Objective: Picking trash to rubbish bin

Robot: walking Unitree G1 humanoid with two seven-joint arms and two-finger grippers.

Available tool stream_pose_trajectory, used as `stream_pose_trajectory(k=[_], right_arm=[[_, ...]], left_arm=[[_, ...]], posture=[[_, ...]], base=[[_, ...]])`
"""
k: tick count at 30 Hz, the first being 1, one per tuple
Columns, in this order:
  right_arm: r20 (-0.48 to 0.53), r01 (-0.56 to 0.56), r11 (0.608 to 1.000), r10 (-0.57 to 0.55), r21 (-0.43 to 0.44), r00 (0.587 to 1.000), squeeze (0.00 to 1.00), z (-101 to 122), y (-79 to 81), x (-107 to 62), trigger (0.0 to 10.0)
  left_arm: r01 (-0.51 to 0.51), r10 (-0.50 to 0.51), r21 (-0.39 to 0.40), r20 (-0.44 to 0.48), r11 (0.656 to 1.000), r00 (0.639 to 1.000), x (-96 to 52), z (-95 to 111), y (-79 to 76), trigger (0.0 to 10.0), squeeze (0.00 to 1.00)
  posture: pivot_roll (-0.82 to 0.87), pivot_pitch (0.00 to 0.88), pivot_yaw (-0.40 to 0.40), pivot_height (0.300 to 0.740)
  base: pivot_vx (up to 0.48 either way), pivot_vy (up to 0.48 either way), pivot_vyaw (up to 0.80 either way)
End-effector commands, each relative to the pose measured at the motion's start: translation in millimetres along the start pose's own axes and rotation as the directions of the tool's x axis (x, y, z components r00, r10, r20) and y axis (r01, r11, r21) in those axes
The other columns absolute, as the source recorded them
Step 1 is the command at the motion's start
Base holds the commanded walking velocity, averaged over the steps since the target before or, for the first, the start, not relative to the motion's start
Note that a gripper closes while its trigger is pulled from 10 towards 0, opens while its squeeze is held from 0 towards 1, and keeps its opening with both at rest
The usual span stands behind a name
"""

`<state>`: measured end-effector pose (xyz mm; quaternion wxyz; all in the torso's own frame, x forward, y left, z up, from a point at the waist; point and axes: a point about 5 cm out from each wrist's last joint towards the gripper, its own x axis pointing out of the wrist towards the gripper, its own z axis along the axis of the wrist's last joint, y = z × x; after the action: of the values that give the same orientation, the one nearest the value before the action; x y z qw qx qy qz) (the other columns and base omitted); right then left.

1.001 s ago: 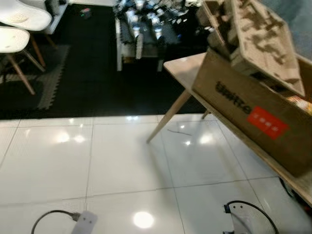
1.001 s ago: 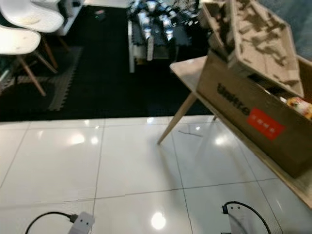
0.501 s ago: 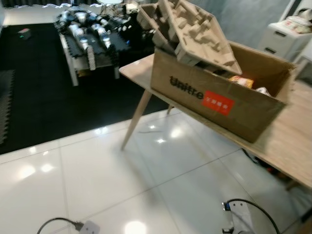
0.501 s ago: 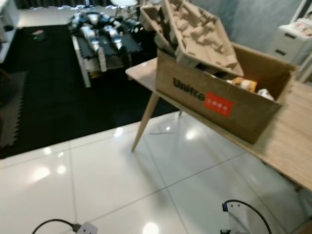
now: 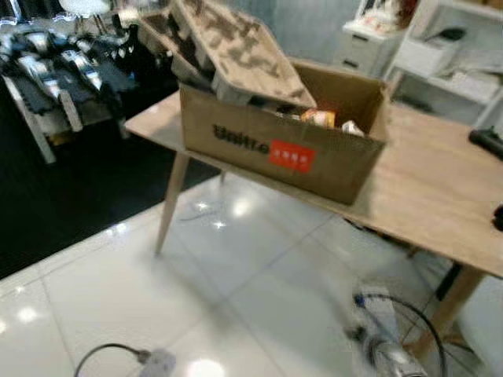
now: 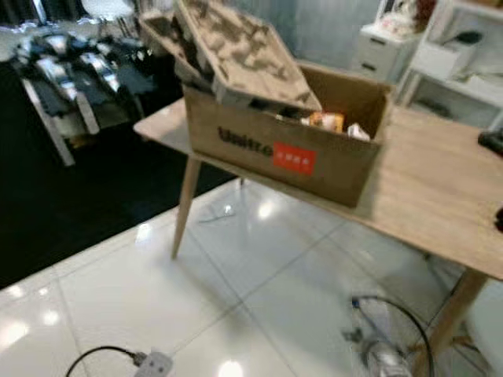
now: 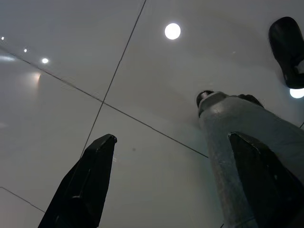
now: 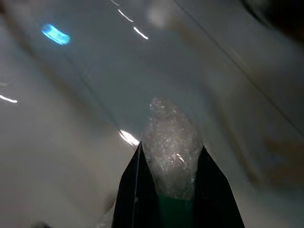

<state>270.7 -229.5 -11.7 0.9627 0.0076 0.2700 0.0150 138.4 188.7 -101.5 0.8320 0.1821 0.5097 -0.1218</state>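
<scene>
In the right wrist view my right gripper (image 8: 171, 147) is shut on a crumpled wad of clear plastic (image 8: 171, 133) with a green part low between the fingers (image 8: 135, 190). My left gripper (image 7: 172, 137) hangs open above the white tiles with nothing in it, beside my grey leg (image 7: 242, 142). Ahead, an open brown cardboard box (image 5: 275, 149) with a red label stands on a light wooden table (image 5: 440, 188). Moulded pulp trays (image 5: 228, 47) stick out of the box's left side, and wrappers (image 5: 318, 118) lie inside it. My two wrists with black cables show at the picture's bottom edge.
Glossy white floor tiles (image 5: 118, 290) lie between me and the table. A black mat with a low rack of robot parts (image 5: 55, 71) is at the rear left. White drawers and shelves (image 5: 440, 47) stand behind the table. A black object (image 5: 487, 141) lies at the table's right end.
The camera has swung right: the box and table have shifted from the right edge to the middle, and the white chairs have left the picture. The views are blurred.
</scene>
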Motion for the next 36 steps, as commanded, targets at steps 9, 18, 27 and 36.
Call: stream_pose_trajectory(k=[9, 18, 27, 36], right_arm=[[0.353, -0.544, 0.839, 0.504, 0.016, 0.789, 0.0, 76.7, 35.9, 5.4, 10.0], [0.571, -0.863, 0.445, 0.783, -0.237, 0.247, 0.0, 149.5, 56.6, -32.1, 10.0], [0.808, -0.705, 0.6, 0.585, -0.379, 0.063, 0.0, 247.3, 54.8, -65.6, 10.0], [0.865, -0.42, 0.827, 0.474, -0.373, 0.166, 0.0, 290.7, 46.5, -81.7, 10.0]], left_arm=[[0.012, -0.013, -0.004, -0.054, 1.0, 0.998, -1.7, -12.6, -1.9, 10.0, 0.0], [0.017, -0.018, -0.014, -0.046, 1.0, 0.999, -1.4, -11.1, -3.4, 10.0, 0.0], [0.033, -0.035, -0.024, -0.06, 0.999, 0.998, -2.3, -16.4, -7.5, 10.0, 0.0], [0.043, -0.045, -0.033, -0.055, 0.999, 0.997, -2.3, -16.0, -9.0, 10.0, 0.0]], posture=[[0.07, 0.086, -0.029, 0.74], [0.07, 0.093, -0.03, 0.74], [0.07, 0.1, -0.032, 0.74], [0.07, 0.1, -0.034, 0.74]], base=[[0.0, 0.0, 0.0], [0.0, 0.0, 0.0], [0.0, 0.0, 0.0], [0.0, 0.0, 0.0]])
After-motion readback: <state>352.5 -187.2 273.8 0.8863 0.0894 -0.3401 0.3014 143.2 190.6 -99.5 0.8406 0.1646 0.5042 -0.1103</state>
